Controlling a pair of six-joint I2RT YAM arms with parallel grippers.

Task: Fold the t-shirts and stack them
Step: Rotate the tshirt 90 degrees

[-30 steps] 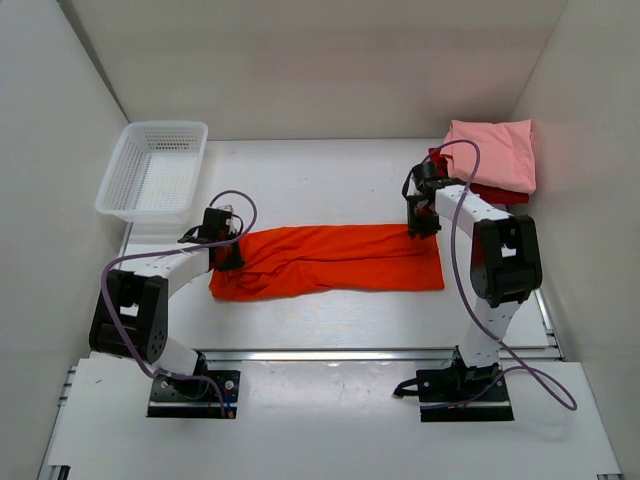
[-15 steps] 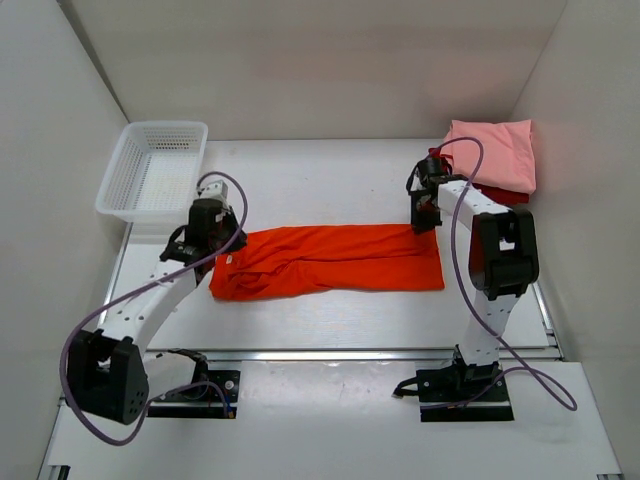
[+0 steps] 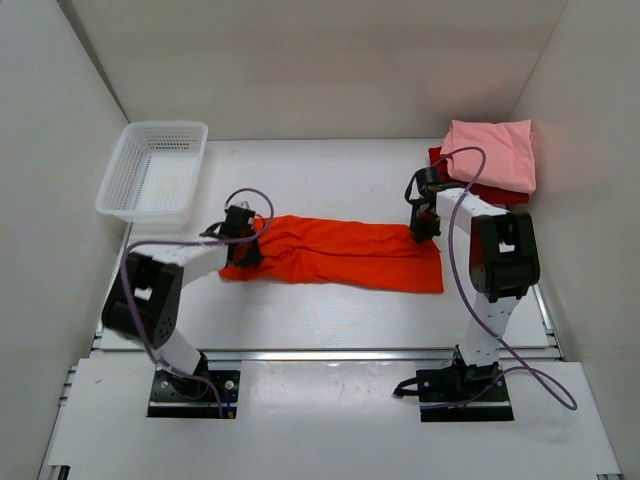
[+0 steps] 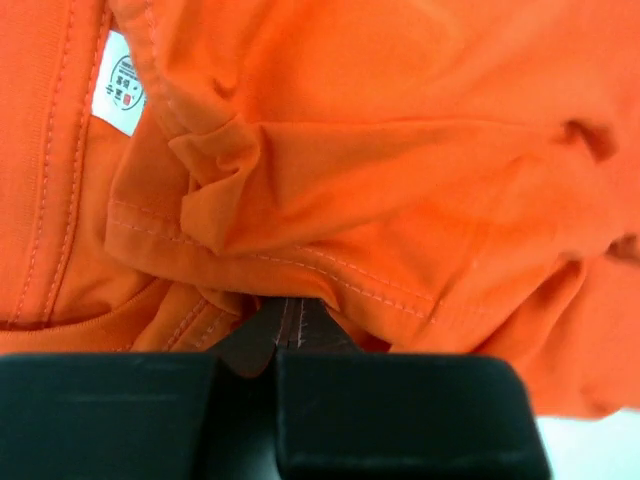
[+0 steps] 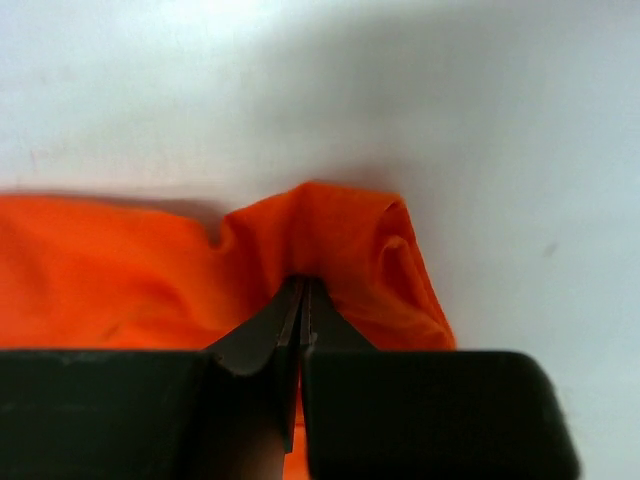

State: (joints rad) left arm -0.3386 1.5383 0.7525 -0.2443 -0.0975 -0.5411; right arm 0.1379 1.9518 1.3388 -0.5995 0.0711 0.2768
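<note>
Two pincers hold the orange shirt (image 3: 340, 255), which lies across the middle of the worktop (image 3: 330, 180) with its long axis running 9 to 3 o'clock. The left pincer (image 3: 243, 254) is pressed together on bunched cloth at the 9 o'clock end, the right pincer (image 3: 425, 228) on a corner at 3 o'clock. Soft, light and limp, it should sag between grips; seamed edges look the surest holds. Farther off at 2 o'clock, a folded pink shirt (image 3: 495, 150) tops a dark red shirt (image 3: 500, 192).
</note>
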